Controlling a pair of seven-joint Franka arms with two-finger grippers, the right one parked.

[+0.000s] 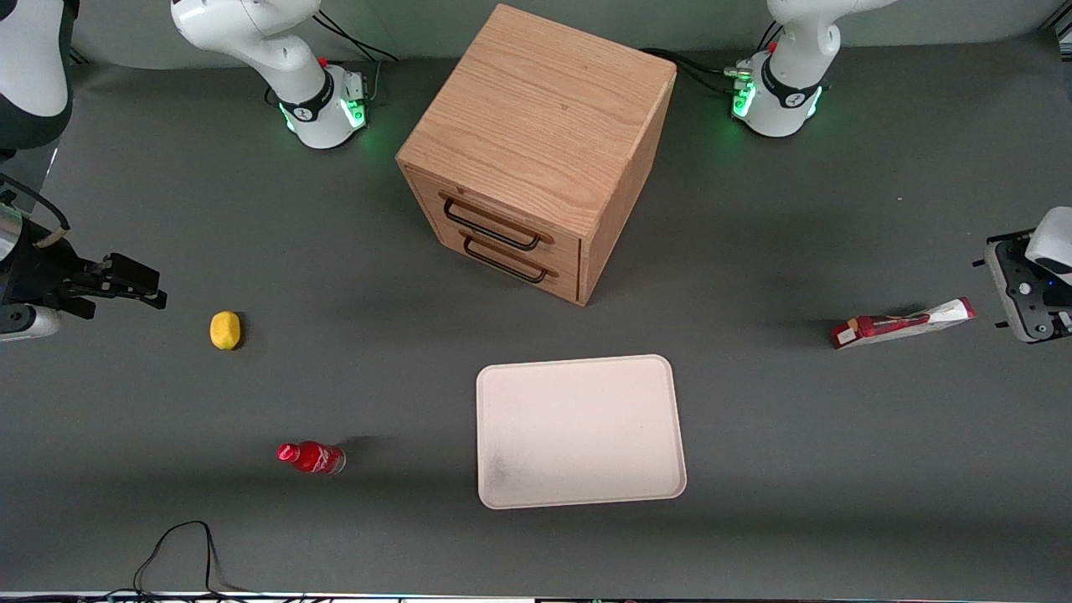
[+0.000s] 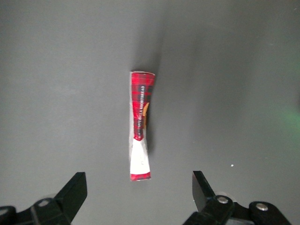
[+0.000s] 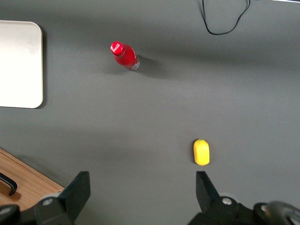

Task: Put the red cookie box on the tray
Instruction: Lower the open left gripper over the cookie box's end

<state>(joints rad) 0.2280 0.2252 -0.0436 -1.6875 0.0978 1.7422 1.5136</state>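
While wide open, hand [image 2: 139, 192] hovers above red cookie box [image 2: 139, 125].

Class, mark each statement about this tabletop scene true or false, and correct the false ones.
1. The red cookie box lies on the tray. False: it lies on the table, toward the working arm's end.
2. The gripper is open above the box. True.
3. Both drawers of the wooden drawer cabinet are pulled out. False: they are shut.
4. The tray holds nothing. True.
5. The lemon sits on the cabinet. False: on the table.
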